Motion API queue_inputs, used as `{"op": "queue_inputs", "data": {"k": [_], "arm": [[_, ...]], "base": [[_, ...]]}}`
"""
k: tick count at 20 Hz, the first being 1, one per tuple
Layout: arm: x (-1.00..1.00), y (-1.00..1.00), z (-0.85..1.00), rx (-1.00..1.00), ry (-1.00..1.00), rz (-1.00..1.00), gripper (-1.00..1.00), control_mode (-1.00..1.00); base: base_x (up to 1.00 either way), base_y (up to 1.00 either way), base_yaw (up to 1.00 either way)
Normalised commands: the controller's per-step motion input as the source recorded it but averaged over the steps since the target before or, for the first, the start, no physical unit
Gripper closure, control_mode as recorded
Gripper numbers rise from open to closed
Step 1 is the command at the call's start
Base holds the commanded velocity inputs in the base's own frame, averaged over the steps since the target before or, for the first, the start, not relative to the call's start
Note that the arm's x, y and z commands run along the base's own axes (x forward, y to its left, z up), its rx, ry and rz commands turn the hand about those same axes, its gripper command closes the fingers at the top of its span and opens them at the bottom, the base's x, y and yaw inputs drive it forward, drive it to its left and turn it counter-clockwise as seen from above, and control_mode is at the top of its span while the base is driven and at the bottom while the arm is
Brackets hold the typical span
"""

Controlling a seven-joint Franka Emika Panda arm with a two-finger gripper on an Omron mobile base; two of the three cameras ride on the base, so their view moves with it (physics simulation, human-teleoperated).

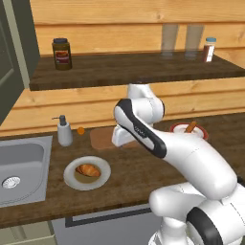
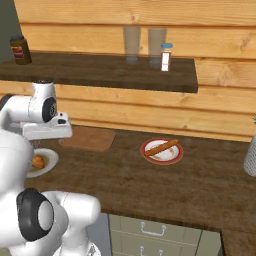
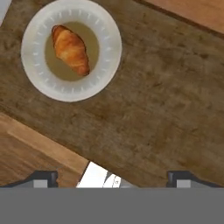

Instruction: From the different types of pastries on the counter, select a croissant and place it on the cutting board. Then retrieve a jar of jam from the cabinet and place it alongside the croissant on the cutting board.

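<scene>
We see the croissant point(image 3: 70, 49) lying on the plate point(image 3: 109, 65) left of the cutting board point(image 1: 103, 139) — light, flaky, easily crushed — so our tool point(image 3: 112, 177), fingers spread, should pinch its thick middle gently.

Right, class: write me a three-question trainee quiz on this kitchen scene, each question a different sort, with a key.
1. True or false: the croissant already lies on the cutting board.
2. Multiple choice: the end effector is A) open, holding nothing, B) shut on the croissant, C) shut on a jar.
3. Fill in: beside the sink stands a soap ____.

Key:
1. False; it lies on the pale round plate.
2. A.
3. dispenser.
</scene>
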Motion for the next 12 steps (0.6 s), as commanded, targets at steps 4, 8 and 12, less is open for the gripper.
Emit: {"op": "queue_inputs", "data": {"k": [4, 8, 12], "arm": [[0.00, 0.86, -0.61, 0.09, 0.21, 0.25, -1.00, -1.00], [0.06, 0.91, -0.47, 0.04, 0.16, 0.26, -1.00, -1.00], [0.33, 0.89, -0.16, 0.00, 0.04, 0.17, -1.00, -1.00]], "base": [[0.00, 0.00, 0.00], [0.00, 0.00, 0.00], [0.00, 0.00, 0.00]]}}
